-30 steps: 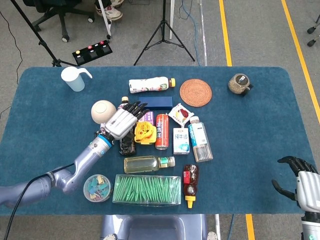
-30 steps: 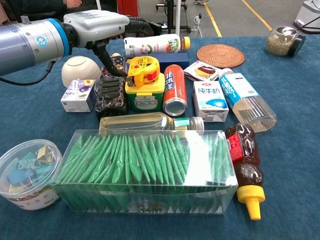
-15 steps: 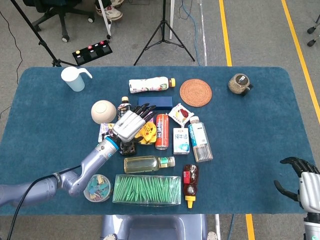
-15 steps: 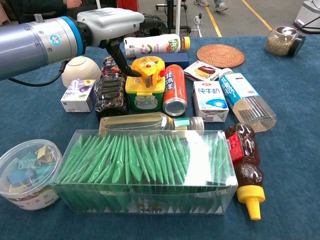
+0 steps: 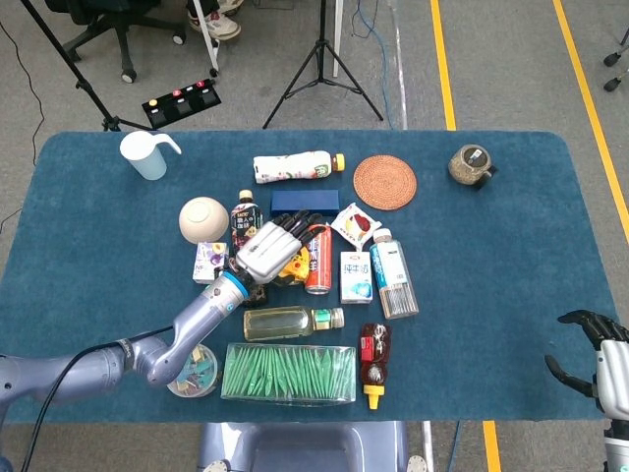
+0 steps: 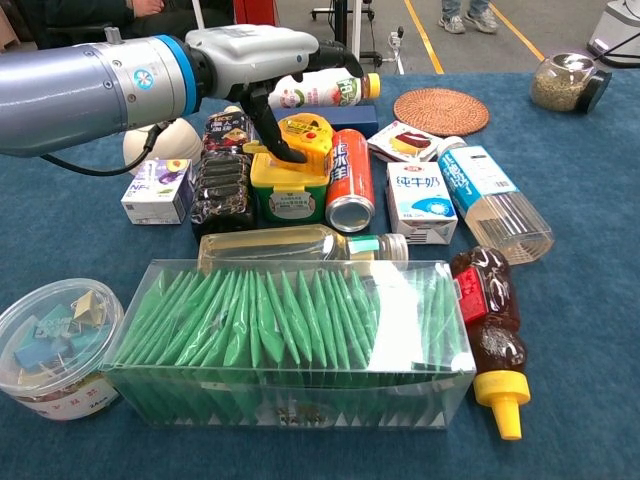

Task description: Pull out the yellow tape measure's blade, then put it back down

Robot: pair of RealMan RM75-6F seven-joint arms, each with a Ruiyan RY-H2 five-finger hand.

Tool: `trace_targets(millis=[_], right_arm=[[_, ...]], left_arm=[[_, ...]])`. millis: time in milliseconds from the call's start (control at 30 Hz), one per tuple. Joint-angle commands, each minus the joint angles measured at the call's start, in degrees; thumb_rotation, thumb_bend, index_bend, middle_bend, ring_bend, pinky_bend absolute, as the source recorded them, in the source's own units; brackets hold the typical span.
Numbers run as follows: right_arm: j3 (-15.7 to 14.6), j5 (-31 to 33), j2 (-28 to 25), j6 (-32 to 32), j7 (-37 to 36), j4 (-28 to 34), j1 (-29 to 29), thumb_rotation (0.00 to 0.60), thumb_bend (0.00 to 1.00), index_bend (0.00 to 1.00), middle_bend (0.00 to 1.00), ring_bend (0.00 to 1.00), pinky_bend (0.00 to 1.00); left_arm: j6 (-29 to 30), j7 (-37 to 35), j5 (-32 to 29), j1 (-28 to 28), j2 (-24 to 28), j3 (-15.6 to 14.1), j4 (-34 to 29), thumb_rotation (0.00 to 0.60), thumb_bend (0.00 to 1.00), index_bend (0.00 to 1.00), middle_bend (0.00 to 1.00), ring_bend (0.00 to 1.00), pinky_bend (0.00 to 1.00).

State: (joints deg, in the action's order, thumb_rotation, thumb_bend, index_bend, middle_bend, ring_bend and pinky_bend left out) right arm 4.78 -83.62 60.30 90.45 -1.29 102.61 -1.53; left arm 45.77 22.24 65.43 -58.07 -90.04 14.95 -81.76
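Blue surface [image 5: 88, 246] crowded. My left hand [image 5: 270, 248] over yellow tape measure [image 6: 303, 137], fingers [image 6: 268, 120] touching, not gripping. Case rigid, light; grip sides. Right hand [image 5: 600, 359] spread, holding nothing.

Floor [image 5: 511, 69]: grey, 2 yellow lines [image 5: 442, 64] running across it.
Table [image 5: 88, 246]: blue cloth top.
Tripod [image 5: 321, 59]: black, behind table.
Chair [image 5: 118, 25]: black, wheeled, far left.

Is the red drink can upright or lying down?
Lying down. The red can rests on its side on the table, its base facing the chest camera, beside the yellow tape measure under the left hand.
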Motion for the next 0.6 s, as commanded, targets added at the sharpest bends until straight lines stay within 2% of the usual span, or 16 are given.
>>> trace_targets(millis=[33, 233, 433, 600], right_arm=[[0.06, 0.19, -0.05, -0.05, -0.16, -0.14, -0.04, 0.600, 0.23, 0.33, 0.33, 0.28, 0.27], [0.21, 0.30, -0.20, -0.37, -0.13, 0.00, 0.13, 0.600, 0.23, 0.34, 0.33, 0.28, 0.28], [0.18, 0.57, -0.18, -0.62, 0.14, 0.10, 0.10, 0.600, 0.23, 0.33, 0.33, 0.28, 0.28], [0.31, 0.76, -0.29, -0.51, 0.52, 0.38, 0.04, 0.600, 0.23, 0.33, 0.33, 0.28, 0.28]], left_arm=[[-0.87, 0.81, -1.61, -0.65, 0.71, -0.02, -0.57, 0.600, 0.18, 0.08, 0.05, 0.00, 0.17], [-3.05, 2.40, -4.69, -1.81, 2.93, -0.71, -1.77, 0.600, 0.18, 0.08, 0.05, 0.00, 0.17], [-2.95, 3.03, -7.02, -2.74, 2.82, -1.08, -1.20, 0.600, 0.18, 0.08, 0.05, 0.00, 0.17], [-3.50, 2.93, -8.50, -3.59, 2.50, -1.36, -0.26, 0.600, 0.18, 0.13, 0.05, 0.01, 0.19]])
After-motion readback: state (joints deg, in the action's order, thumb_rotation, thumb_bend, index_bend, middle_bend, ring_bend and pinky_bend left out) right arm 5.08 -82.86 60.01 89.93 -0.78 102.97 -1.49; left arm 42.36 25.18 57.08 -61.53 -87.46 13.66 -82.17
